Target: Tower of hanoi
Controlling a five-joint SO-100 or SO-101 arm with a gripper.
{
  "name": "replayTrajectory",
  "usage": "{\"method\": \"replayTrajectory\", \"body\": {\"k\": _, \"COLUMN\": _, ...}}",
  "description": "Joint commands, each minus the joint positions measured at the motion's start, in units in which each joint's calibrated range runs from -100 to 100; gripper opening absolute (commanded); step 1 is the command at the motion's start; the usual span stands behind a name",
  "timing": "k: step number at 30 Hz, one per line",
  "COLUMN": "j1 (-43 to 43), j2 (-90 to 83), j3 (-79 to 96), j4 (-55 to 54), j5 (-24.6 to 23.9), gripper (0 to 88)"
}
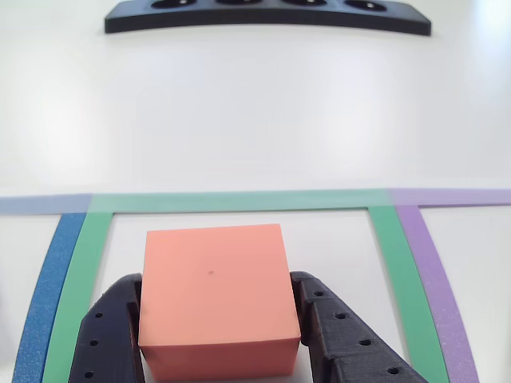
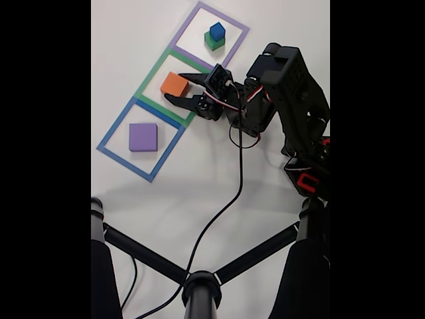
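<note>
My gripper (image 1: 217, 339) has its two dark fingers (image 1: 108, 335) set on either side of the orange cube (image 1: 214, 295), hard against its flanks as far as the other view lets me judge, so I read it as pinching the cube; whether the cube is sitting on the tabletop (image 1: 239, 120) or just raised off it I cannot tell; in the fixed view the gripper (image 2: 178, 88) reaches into the green-taped square (image 2: 147, 81), the middle of three squares laid in a diagonal row toward the tabletop's far left corner, and the orange cube (image 2: 174, 84) lies inside it; the purple-taped square (image 2: 234, 42) beyond holds a small blue cube (image 2: 217, 30) stacked on a green cube (image 2: 214, 43); the blue-taped square (image 2: 113, 130) nearer the tabletop's left edge holds a flat purple cube (image 2: 143, 137), alone; by my reckoning the puzzle is midway: two pieces are already stacked, the orange is in hand, and the tower still has to be gathered on one square, smallest on top; a dark power strip with round sockets lies at the far edge in the other view.
</note>
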Motion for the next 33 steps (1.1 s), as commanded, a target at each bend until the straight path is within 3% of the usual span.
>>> {"method": "replayTrajectory", "body": {"k": 1, "j1": 0.1, "j2": -0.5, "j3": -0.1, "j4": -0.9, "j5": 0.0, "gripper": 13.1}}
{"method": "replayTrajectory", "body": {"k": 7, "j1": 0.1, "j2": -6.0, "j3": 2.0, "j4": 1.7, "j5": 0.0, "gripper": 13.1}}
{"method": "replayTrajectory", "body": {"k": 14, "j1": 0.3, "j2": -23.0, "j3": 3.5, "j4": 16.6, "j5": -0.7, "gripper": 12.5}}
{"method": "replayTrajectory", "body": {"k": 24, "j1": 0.6, "j2": -55.3, "j3": -5.8, "j4": 61.2, "j5": -11.8, "gripper": 12.6}}
{"method": "replayTrajectory", "body": {"k": 33, "j1": -0.2, "j2": -67.0, "j3": -29.7, "j4": 99.2, "j5": -19.9, "gripper": 11.7}}
